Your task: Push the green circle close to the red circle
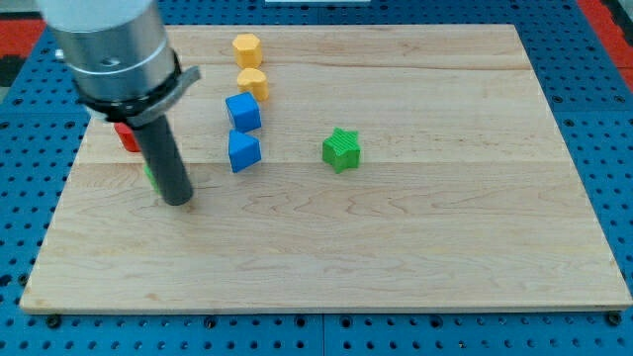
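My tip [176,201] rests on the board at the view's left. A green block [149,176], probably the green circle, shows only as a sliver just left of the rod, mostly hidden behind it. A red block [126,135], probably the red circle, sits just above it, partly hidden by the arm's body. The two lie close together; I cannot tell whether they touch. My tip is at the green block's right side.
The wooden board [396,247] lies on a blue pegboard. A green star [341,149] sits near the middle. Two blue blocks [242,112] [243,151] and two yellow blocks [246,48] [253,83] form a column right of my tip.
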`<state>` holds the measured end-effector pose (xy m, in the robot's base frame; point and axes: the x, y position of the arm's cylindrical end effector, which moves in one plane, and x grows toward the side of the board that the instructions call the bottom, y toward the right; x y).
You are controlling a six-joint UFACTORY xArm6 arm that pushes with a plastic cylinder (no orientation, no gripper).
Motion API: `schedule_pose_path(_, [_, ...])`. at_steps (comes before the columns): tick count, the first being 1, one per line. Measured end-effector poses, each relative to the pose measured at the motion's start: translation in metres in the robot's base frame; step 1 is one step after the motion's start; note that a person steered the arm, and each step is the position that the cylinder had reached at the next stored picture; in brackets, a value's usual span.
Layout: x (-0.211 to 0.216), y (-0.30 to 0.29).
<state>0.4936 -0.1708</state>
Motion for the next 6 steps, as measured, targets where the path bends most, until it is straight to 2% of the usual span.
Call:
schedule_pose_path(1, [0.0,-0.019])
schedule_pose_path(2, [0.005,0.029])
schedule_pose_path(4, [-0.026,-0.006])
schedule_pose_path(5, [-0.026,-0.038])
schedule_pose_path(6, [-0.019,-0.009])
